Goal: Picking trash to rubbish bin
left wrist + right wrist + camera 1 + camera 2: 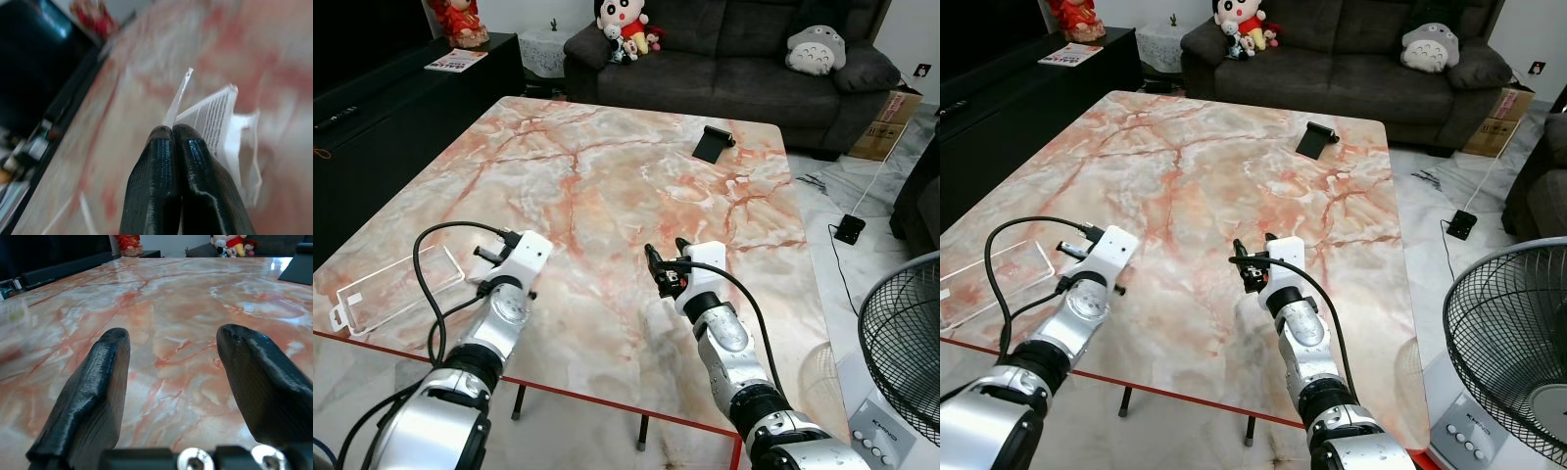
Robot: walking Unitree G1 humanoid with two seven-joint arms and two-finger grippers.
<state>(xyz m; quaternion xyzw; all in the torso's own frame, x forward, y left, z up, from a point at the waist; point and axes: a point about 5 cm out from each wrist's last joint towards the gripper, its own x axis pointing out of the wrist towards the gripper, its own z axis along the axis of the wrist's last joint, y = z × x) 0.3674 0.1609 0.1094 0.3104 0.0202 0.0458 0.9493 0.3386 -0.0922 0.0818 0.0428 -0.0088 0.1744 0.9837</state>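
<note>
Nearest the left edge of the pink-veined marble coffee table (607, 166), close to its front corner, lies a clear, flat plastic packaging tray (396, 286). Just beside it the left gripper (173, 134) hangs over the table, its two black fingers pressed together on a white printed scrap of paper and thin plastic (217, 122). Further right, near the front edge, the right gripper (173, 382) hovers low over bare marble with its fingers spread wide and nothing between them. Towards the far right corner sits a small black phone stand (713, 143)
</note>
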